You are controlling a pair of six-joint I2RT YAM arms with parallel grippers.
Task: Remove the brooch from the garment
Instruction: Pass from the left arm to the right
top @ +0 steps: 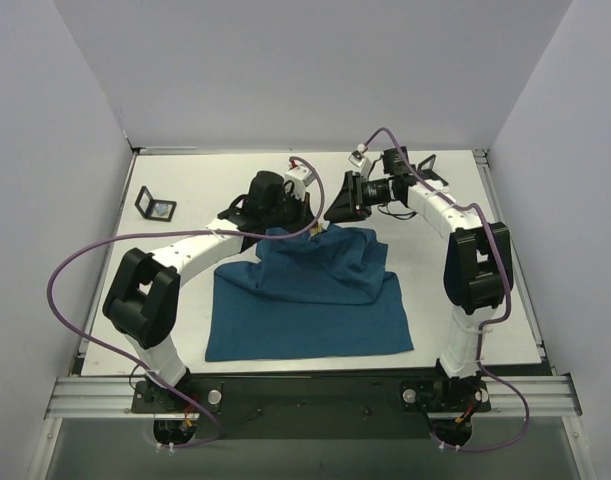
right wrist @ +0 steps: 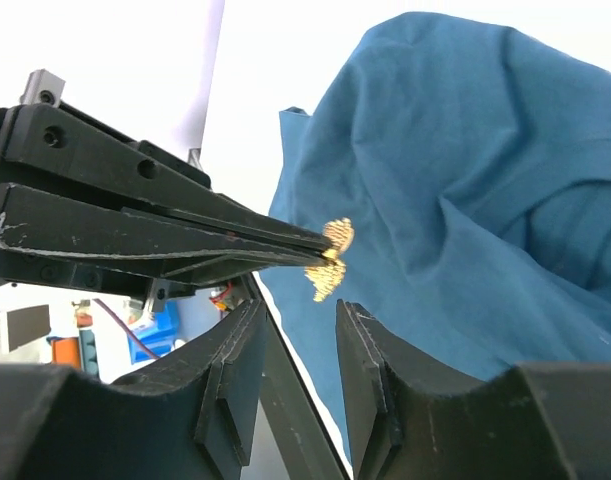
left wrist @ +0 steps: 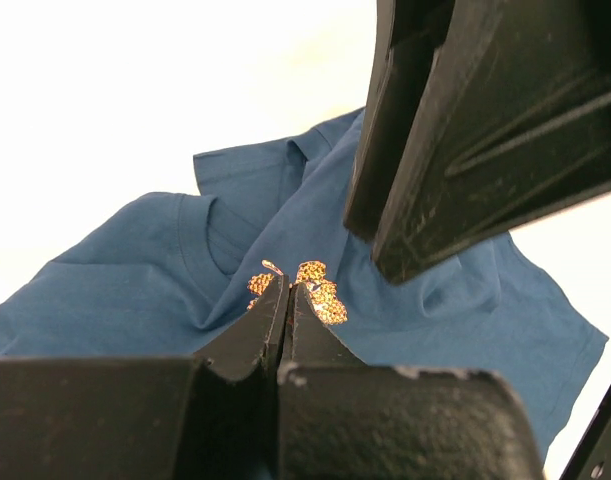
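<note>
The garment [top: 315, 290] is a dark teal-blue T-shirt lying on the white table, with its far part bunched up into a peak between the two grippers. The brooch [left wrist: 323, 292] is a tiny gold-orange ornament at that peak, seen also as brooch [right wrist: 332, 255]. My left gripper [left wrist: 287, 288] is shut, its thin fingertips pinching the brooch; it shows as left gripper [top: 310, 228] in the top view. My right gripper [right wrist: 300, 318] is open just to the right of the brooch, nothing between its fingers [right wrist: 365, 340]. I cannot tell whether the brooch is still pinned to the cloth.
A small black square frame [top: 156, 207] stands at the table's far left, and another black frame [top: 426, 168] sits behind the right arm. Purple cables loop from both arms. White walls close in the table's [top: 485, 300] left, right and far sides.
</note>
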